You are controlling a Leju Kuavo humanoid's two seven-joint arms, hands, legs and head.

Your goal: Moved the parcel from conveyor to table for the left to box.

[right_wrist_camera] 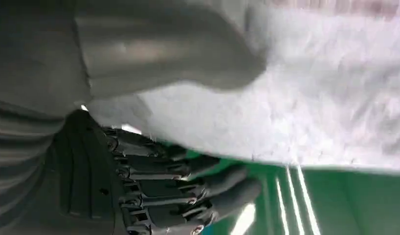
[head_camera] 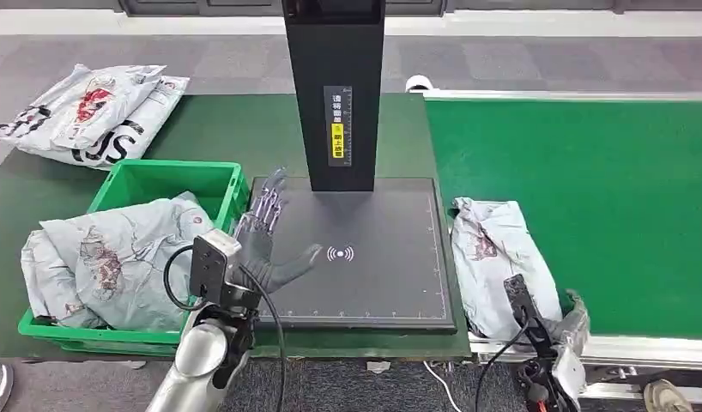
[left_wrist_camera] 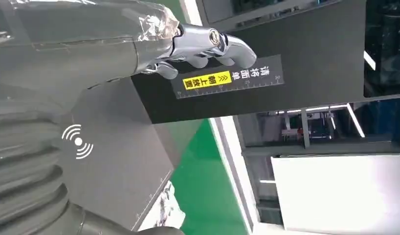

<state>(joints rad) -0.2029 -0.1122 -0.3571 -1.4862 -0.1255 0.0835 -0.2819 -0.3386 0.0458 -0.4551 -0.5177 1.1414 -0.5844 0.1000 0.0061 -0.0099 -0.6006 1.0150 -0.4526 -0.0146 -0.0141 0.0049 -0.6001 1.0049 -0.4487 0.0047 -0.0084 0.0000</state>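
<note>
Grey parcel [head_camera: 502, 257] at centre right of the head view, lying on the green conveyor [head_camera: 605, 206] edge beside the black scanner plate [head_camera: 373, 257]. Right hand [right_wrist_camera: 188, 166] closing around its near end, thumb above, fingers beneath, probably for the lift across. Left hand [head_camera: 266, 232] spread and empty, waiting over the plate beside the green box [head_camera: 172, 180].

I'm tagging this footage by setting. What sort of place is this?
Probably a parcel sorting or logistics station. A green conveyor belt carries a grey mailer parcel, a black scanning platform with an upright post sits beside it, and a green crate holds more bagged parcels.
</note>
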